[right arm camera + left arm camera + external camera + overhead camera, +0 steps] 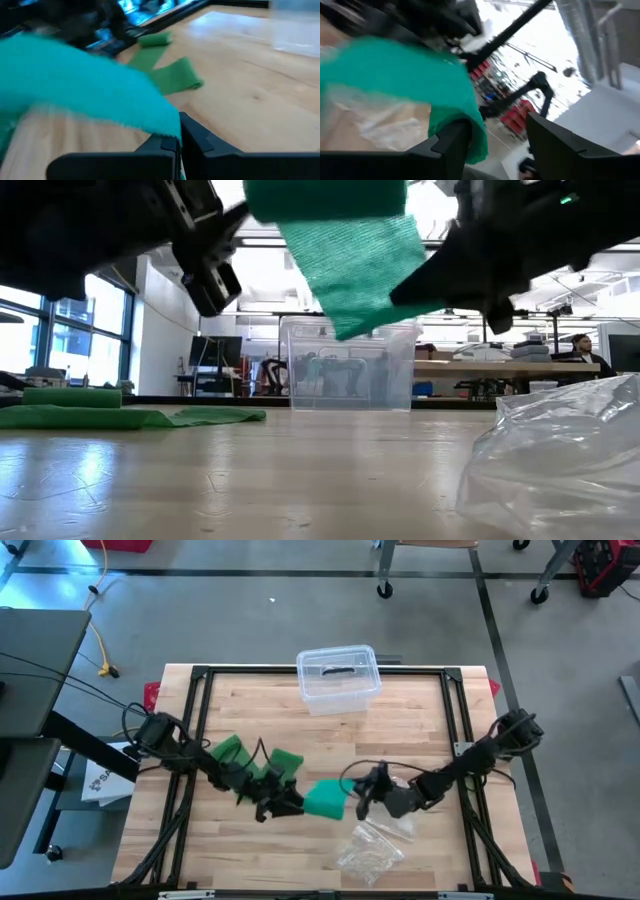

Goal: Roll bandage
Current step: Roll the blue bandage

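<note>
Bright window backlight; heavily motion-blurred wrist views

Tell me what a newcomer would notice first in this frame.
The bright green bandage stands out first, held up off the table's middle between the two grippers. The right gripper is shut on its edge, and the left gripper stands open against its other side. Another, darker green bandage lies flat near the left arm, with a clear plastic box at the far edge and a crumpled clear bag at the near edge.

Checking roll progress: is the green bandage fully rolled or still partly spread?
Partly spread: the green bandage hangs between both grippers while its tail dangles above the table.
</note>
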Robot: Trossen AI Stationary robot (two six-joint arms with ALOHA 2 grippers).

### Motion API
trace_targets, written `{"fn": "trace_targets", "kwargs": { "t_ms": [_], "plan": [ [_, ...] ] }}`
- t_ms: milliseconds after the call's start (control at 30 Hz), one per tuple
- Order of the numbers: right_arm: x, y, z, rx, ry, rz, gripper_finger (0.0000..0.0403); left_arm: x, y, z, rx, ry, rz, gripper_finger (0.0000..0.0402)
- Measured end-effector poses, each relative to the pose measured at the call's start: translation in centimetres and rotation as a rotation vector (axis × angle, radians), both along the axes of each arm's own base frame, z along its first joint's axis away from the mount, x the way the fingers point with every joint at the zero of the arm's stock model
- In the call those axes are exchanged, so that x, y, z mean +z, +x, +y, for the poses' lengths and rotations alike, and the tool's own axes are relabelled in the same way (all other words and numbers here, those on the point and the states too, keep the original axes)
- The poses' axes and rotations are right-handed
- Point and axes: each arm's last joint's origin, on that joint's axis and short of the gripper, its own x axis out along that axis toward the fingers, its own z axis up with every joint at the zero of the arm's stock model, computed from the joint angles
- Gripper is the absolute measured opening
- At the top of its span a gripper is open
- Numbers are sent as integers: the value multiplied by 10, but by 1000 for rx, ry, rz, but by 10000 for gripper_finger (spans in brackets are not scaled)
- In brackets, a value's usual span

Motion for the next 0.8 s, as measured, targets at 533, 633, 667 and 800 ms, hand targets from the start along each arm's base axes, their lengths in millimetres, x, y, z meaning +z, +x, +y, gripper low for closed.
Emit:
{"fn": "trace_targets", "kwargs": {
  "t_ms": [533,633,667,800],
  "plan": [
    [-8,-4,4,66,95,75,0,41,20,-25,75,218,-277,186],
    [-7,-8,12,84,111,60,0,52,17,-22,129,270,-331,186],
    [-6,-10,16,94,113,50,0,56,16,-22,145,286,-351,186],
    [0,-15,33,163,103,-1,0,67,11,-14,239,359,-392,175]
  ]
}}
